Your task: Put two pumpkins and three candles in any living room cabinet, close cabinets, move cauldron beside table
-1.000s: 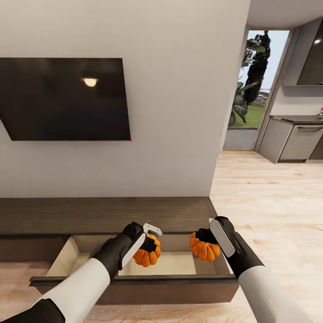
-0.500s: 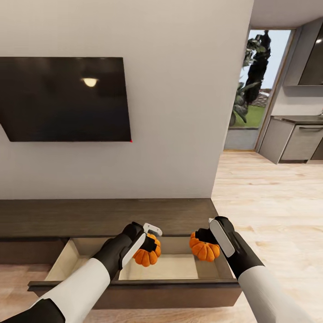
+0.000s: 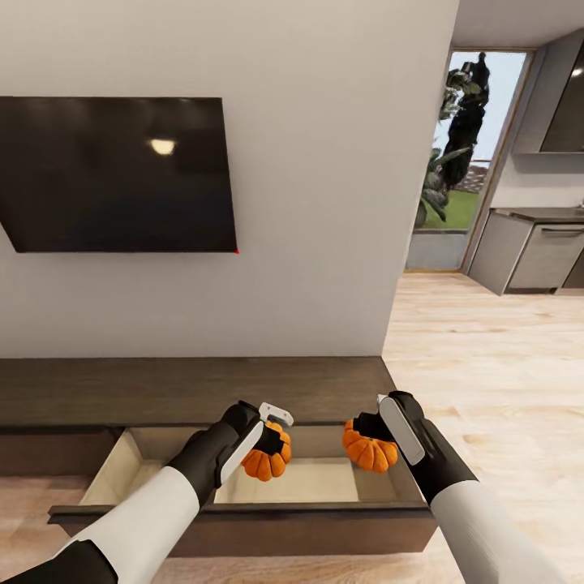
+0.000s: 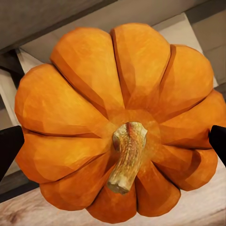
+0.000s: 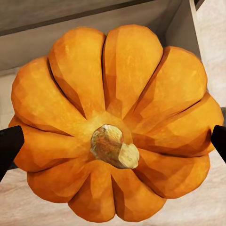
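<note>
Two ribbed orange pumpkins hang over the open drawer [image 3: 324,483] of the long dark brown cabinet [image 3: 186,389]. My left gripper [image 3: 272,442] is shut on the left pumpkin [image 3: 264,462], seen close in the left wrist view [image 4: 117,122] with its stem toward the camera. My right gripper [image 3: 373,434] is shut on the right pumpkin [image 3: 369,453], which shows large in the right wrist view [image 5: 113,122]. The drawer's pale wood interior lies bare below both. The candles and cauldron are out of view.
A black TV [image 3: 118,174] hangs on the grey wall above the cabinet. To the right, pale wood floor [image 3: 487,365] runs toward a glass door [image 3: 462,162] and grey kitchen units [image 3: 531,251].
The view has shifted slightly, so the drawer front sits a little lower in the picture. Both grippers and their pumpkins hold the same pose over the drawer.
</note>
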